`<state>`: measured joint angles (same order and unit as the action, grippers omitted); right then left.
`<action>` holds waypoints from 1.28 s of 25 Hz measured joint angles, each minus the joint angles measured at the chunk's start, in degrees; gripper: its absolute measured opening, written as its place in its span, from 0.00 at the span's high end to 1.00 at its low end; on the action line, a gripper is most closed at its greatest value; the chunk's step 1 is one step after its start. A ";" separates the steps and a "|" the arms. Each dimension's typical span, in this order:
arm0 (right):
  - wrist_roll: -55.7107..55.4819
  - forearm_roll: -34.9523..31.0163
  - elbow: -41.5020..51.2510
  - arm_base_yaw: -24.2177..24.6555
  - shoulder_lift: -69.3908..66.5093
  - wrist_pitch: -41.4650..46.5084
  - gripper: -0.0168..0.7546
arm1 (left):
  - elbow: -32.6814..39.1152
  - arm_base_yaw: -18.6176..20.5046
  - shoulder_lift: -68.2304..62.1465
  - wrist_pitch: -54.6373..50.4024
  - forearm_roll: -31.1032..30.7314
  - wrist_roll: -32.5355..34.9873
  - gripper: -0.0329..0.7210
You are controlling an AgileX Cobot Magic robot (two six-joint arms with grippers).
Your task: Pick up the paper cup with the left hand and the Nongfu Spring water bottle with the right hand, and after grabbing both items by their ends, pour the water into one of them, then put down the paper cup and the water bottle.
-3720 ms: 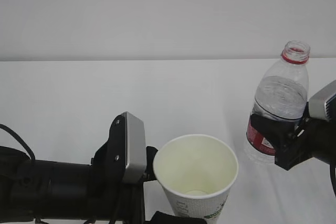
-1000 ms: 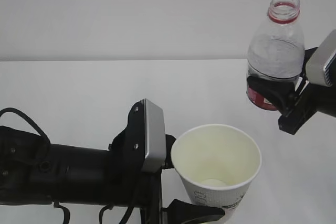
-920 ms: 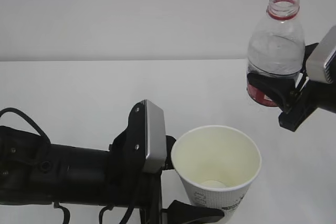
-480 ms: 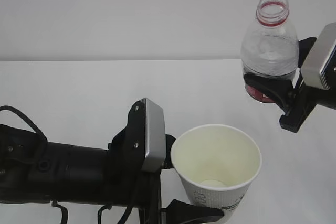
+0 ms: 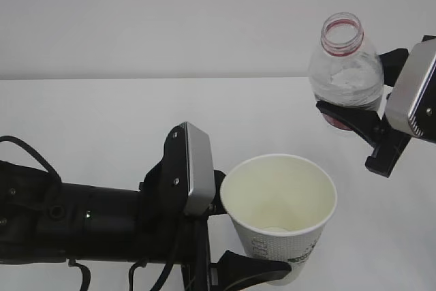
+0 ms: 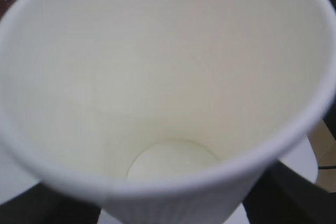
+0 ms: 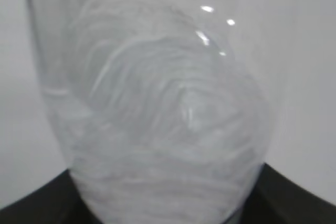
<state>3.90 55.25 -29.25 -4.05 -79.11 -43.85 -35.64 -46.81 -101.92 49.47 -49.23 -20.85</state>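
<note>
The left end effector (image 5: 228,236) clamps the light, crushable white paper cup (image 5: 279,216) low; the right end effector (image 5: 361,117) grips the slippery clear ribbed water bottle (image 5: 344,73) around its middle.

One paper cup (image 5: 279,216), one water bottle (image 5: 344,73)

Bright even light, faint shadows, small glare spots on the bottle (image 7: 157,119), both wrist views blurred close-ups

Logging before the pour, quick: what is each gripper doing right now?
Left gripper: closed on the white tapered paper cup.
Right gripper: closed on the clear ribbed plastic water bottle.
</note>
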 joint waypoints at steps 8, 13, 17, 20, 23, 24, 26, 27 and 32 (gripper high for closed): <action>5.25 0.00 0.00 0.00 0.00 0.00 0.41 | 0.00 0.00 0.00 -0.13 1.77 0.00 0.24; 7.72 0.00 0.00 0.00 0.00 0.00 0.41 | 0.00 0.00 0.00 -0.40 1.86 0.00 0.24; 10.52 -0.20 0.00 0.00 0.00 0.00 0.41 | 0.00 0.00 0.00 -0.62 1.90 0.44 0.24; 12.20 -0.34 0.00 0.00 0.00 0.00 0.41 | 0.00 0.00 0.00 -0.76 1.99 0.68 0.24; 14.02 -0.33 0.00 0.00 0.00 0.00 0.41 | 0.00 0.00 0.00 -0.76 1.99 0.68 0.24; 14.57 -0.33 0.00 0.00 0.00 0.00 0.41 | 0.00 0.00 0.00 -0.76 1.99 0.78 0.24; 15.73 -0.33 0.00 0.00 0.00 0.00 0.41 | 0.00 0.00 0.00 -0.76 1.99 0.78 0.24; 16.24 -0.33 0.00 0.00 0.00 -0.24 0.41 | 0.00 0.00 0.00 -0.76 1.99 0.78 0.24; 17.68 -0.33 0.00 0.00 0.00 -2.04 0.41 | 0.00 0.00 0.00 -0.63 1.99 0.86 0.24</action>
<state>21.57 54.92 -29.25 -4.05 -79.11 -45.89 -35.64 -46.81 -101.92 48.84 -47.24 -19.99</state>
